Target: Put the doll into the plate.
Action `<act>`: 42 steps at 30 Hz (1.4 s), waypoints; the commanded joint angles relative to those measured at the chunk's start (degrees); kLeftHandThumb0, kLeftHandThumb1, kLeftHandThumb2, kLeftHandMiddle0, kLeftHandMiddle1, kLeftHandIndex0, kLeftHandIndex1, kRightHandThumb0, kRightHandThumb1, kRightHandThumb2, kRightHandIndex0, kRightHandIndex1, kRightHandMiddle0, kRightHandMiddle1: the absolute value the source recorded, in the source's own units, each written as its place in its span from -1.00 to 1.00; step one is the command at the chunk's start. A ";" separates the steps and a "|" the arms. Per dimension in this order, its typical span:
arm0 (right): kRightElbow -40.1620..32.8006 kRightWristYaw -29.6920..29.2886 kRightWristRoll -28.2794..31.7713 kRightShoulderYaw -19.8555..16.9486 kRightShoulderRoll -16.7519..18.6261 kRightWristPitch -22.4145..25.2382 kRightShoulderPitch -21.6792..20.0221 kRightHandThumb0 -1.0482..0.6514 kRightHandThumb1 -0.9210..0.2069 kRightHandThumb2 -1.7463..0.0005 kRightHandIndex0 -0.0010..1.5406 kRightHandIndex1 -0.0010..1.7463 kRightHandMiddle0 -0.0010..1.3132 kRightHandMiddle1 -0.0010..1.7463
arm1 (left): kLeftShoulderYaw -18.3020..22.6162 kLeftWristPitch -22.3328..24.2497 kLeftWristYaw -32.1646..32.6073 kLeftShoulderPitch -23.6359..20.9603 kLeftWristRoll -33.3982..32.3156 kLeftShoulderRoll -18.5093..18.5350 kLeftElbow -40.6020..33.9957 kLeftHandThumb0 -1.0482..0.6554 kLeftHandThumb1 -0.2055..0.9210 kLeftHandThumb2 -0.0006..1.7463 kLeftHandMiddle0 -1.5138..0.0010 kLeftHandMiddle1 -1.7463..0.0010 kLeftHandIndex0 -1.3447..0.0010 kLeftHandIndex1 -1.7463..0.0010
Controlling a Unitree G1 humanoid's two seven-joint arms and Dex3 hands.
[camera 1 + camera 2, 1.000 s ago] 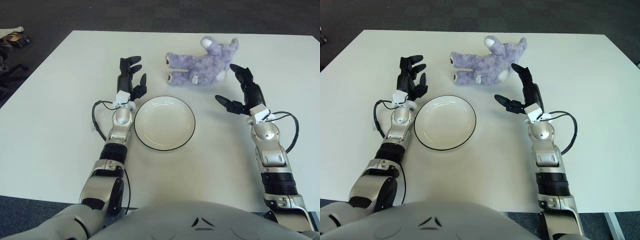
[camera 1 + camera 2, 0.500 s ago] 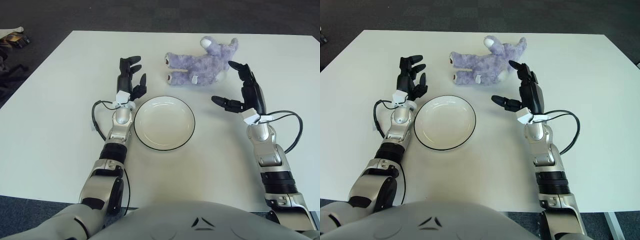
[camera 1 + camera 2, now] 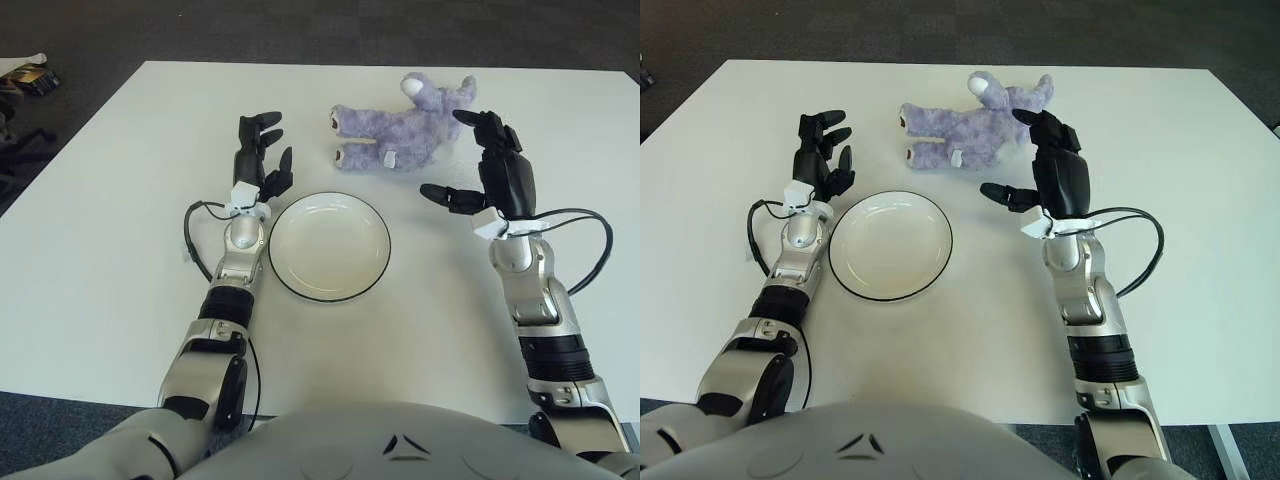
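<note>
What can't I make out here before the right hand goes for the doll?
- Contact: both views leave it unclear whether the right hand touches the doll; its raised fingers overlap the doll's near edge.
- The doll's underside and far side, hidden by its own body.
- Table: its near edge is covered by the robot's torso.
- Left hand beside the plate: palm side faces away.

White table [image 3: 110,230]: purple doll [image 3: 400,130], empty plate [image 3: 329,246], left hand [image 3: 258,160] resting.
</note>
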 commanded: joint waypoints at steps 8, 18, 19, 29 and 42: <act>1.96 -1.51 -7.51 2.53 -3.87 0.93 -3.25 -0.52 0.18 -0.04 -0.94 -0.57 -1.00 -0.32 | -0.07 0.52 -1.30 5.09 -0.68 -0.53 1.70 -0.50 0.87 -0.26 0.80 -0.02 1.00 -0.40; 3.52 -0.28 -9.00 4.00 -5.15 2.18 -5.49 -0.51 0.16 -0.03 -0.93 -0.58 -1.00 -0.33 | -0.05 1.59 -1.39 5.38 -0.59 -0.59 0.89 -0.49 0.81 -0.23 0.76 -0.09 1.00 -0.46; 3.61 -0.10 -9.15 4.16 -5.21 2.48 -5.72 -0.50 0.15 -0.03 -0.94 -0.58 -1.00 -0.33 | -0.03 1.86 -1.51 5.43 -0.72 -0.63 0.71 -0.49 0.81 -0.23 0.76 -0.09 1.00 -0.46; 4.24 3.49 -12.80 6.32 -6.26 7.21 -8.66 -0.51 0.12 -0.01 -0.86 -0.51 -1.00 -0.35 | -0.36 2.63 -1.92 6.20 -0.62 -0.68 -1.57 -0.42 0.62 -0.10 0.73 -0.14 1.00 -0.48; 5.71 3.44 -12.08 7.20 -6.90 7.47 -9.99 -0.55 -0.01 0.05 -0.95 -0.25 -1.00 -0.33 | -1.28 -3.01 0.76 5.38 4.80 0.85 -0.05 -0.42 0.46 -0.05 0.77 -0.18 1.00 -0.36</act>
